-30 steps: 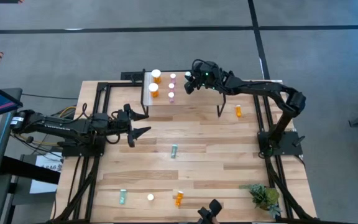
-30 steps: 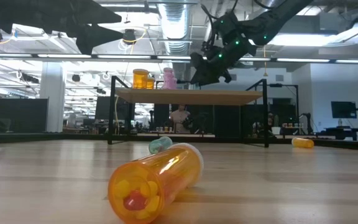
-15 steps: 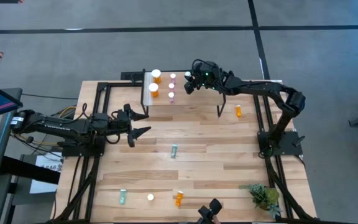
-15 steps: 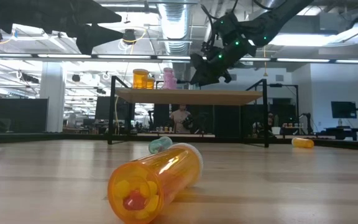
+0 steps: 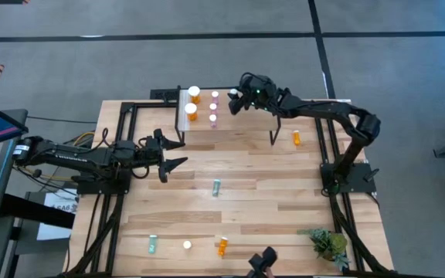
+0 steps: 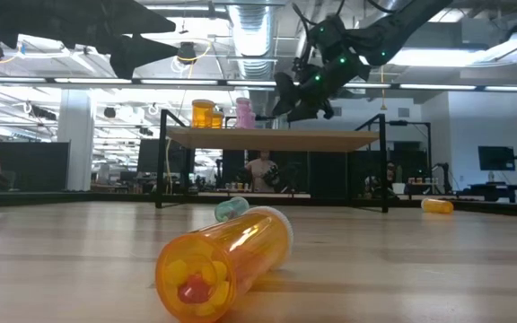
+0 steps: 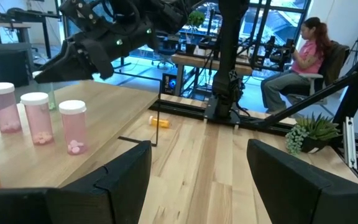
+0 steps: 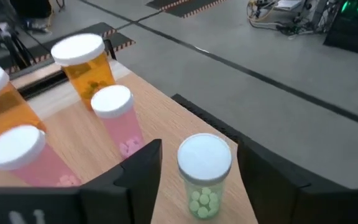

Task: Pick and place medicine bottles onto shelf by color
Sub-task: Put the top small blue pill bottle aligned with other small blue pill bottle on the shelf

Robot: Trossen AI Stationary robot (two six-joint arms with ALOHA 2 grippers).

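The right gripper (image 8: 194,180) is now released: its two fingers stand apart on both sides of a green bottle (image 8: 204,175), and there is a gap between each finger and the glass. A moment ago the fingers were closer together around this bottle, so the grip has just let go. The green bottle stands upright on its own, on the shelf (image 5: 246,116), near the back edge and just beside the pink bottles (image 8: 118,121). The orange bottles (image 8: 87,67) stand further along the same shelf. In the low view the right gripper (image 6: 305,90) sits slightly higher than a second before, so I think it begins to lift away.

For the task this means one more bottle is placed, and it starts a green group next to the pink one. Several bottles are still lying on the table (image 5: 284,193): a green one (image 5: 216,186) in the middle, another green one (image 5: 152,245), an orange one (image 5: 222,247) at the front and an orange one (image 5: 296,138) on the right side.

The left gripper (image 5: 178,161) waits with open fingers over the table, empty, in front of the shelf.
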